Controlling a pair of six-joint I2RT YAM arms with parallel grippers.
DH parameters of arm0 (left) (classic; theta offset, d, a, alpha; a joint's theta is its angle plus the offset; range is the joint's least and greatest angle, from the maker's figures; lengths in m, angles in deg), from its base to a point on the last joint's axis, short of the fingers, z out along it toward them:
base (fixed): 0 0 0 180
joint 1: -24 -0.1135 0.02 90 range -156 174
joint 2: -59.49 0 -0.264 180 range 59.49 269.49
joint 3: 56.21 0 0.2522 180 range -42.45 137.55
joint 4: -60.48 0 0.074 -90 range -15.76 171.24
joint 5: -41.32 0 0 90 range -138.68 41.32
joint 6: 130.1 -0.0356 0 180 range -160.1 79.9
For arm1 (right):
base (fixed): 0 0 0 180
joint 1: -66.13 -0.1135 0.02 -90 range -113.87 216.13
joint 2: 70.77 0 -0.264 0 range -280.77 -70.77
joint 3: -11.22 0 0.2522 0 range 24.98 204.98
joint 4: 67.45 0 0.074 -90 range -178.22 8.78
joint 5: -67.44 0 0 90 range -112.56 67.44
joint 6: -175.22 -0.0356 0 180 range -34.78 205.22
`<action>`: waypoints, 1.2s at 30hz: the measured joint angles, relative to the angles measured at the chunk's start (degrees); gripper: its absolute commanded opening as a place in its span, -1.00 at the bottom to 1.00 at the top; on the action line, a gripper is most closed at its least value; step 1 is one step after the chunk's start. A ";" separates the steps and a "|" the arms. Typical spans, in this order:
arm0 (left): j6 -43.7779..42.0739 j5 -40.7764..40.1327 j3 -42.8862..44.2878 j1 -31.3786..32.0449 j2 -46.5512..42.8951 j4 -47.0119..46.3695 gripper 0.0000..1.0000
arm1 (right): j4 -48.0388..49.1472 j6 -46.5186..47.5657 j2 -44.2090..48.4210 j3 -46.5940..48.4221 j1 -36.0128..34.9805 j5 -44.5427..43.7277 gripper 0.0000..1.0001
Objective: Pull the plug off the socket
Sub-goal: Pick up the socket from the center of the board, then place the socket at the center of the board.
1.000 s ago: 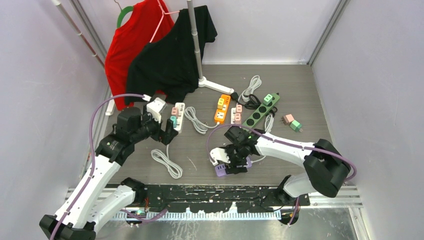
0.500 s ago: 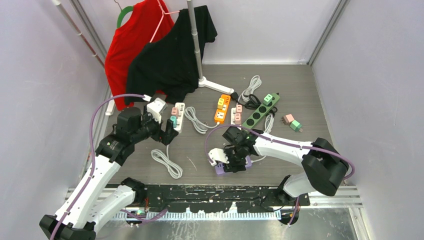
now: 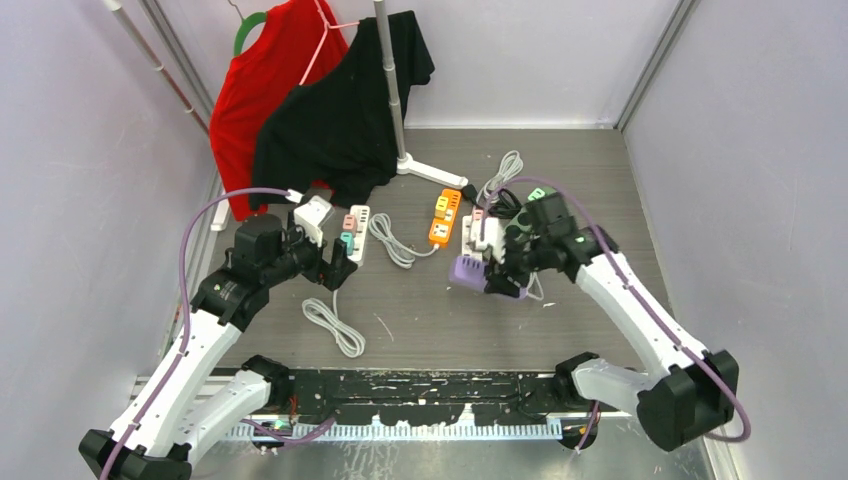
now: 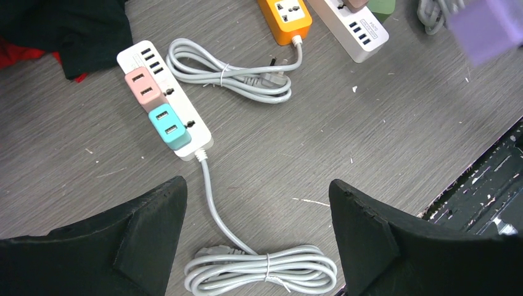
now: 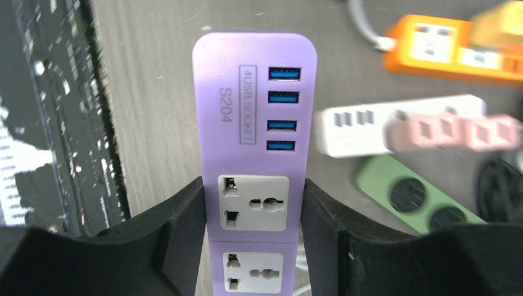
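My right gripper (image 5: 253, 198) is shut on a purple power strip (image 5: 254, 92), its fingers (image 5: 185, 219) pressing both long sides. No plug sits in the strip's visible sockets. It hangs above the table, right of centre (image 3: 468, 271). My left gripper (image 4: 256, 191) is open and holds nothing. It hovers just in front of a white power strip (image 4: 137, 57) that carries a pink plug (image 4: 145, 87) and a teal plug (image 4: 169, 125). From above, that white strip (image 3: 360, 218) lies just beyond the left gripper (image 3: 335, 268).
An orange strip (image 3: 445, 217), a white strip with pink plugs (image 3: 473, 228) and a green strip (image 3: 520, 225) lie behind the purple one. Two loose plugs (image 3: 583, 245) sit at the right. Coiled grey cables (image 4: 262, 268) (image 3: 388, 240) lie nearby. Red and black shirts (image 3: 330, 110) hang on a stand.
The right gripper has shut on the purple strip and carried it from near the front edge up and back toward the other strips. The left arm has not moved.
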 measured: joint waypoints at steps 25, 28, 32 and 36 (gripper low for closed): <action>0.17 1.68 -0.02 0.00 -0.96 -0.09 0.69 | -3.39 -19.47 -10.38 32.98 47.89 1.64 -0.98; 0.22 1.90 -0.02 0.00 -1.09 -0.11 0.69 | -0.72 -21.75 -14.12 32.98 47.93 -1.64 -0.98; 0.24 2.29 -0.02 0.00 -1.09 -0.11 0.69 | 4.55 -25.53 -21.77 33.46 47.91 -7.30 -0.98; 0.24 2.40 -0.07 0.00 -1.09 -0.11 0.69 | 9.44 -27.58 -31.95 35.50 46.71 -15.85 -0.98</action>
